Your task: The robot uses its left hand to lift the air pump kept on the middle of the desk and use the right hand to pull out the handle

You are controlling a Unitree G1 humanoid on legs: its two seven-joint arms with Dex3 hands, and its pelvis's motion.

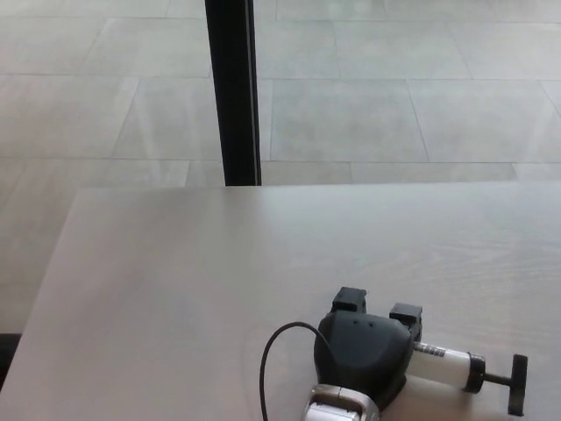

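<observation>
Pale tabletop (219, 263) before a tiled floor (394, 105): pump gripped near the front edge.

The air pump (443, 365) lies at the near right, its T-handle (517, 384) pointing right. The left robot hand (364, 355) is closed over its barrel, cable (276, 360) trailing. The lift seems underway; next, the unseen right robot hand must reach the handle.

The desk (219, 263) looks like pale wood with a faint grain and a smooth, matt finish. The left hand (364, 355) has a black, matt plastic-looking shell, with a shinier silvery metal-looking cuff at the wrist, and it holds the air pump (443, 367), whose white barrel looks like smooth plastic and whose handle (517, 384) is matt black. Beyond the desk, the floor (394, 105) is large grey tiles with a slight sheen.
</observation>
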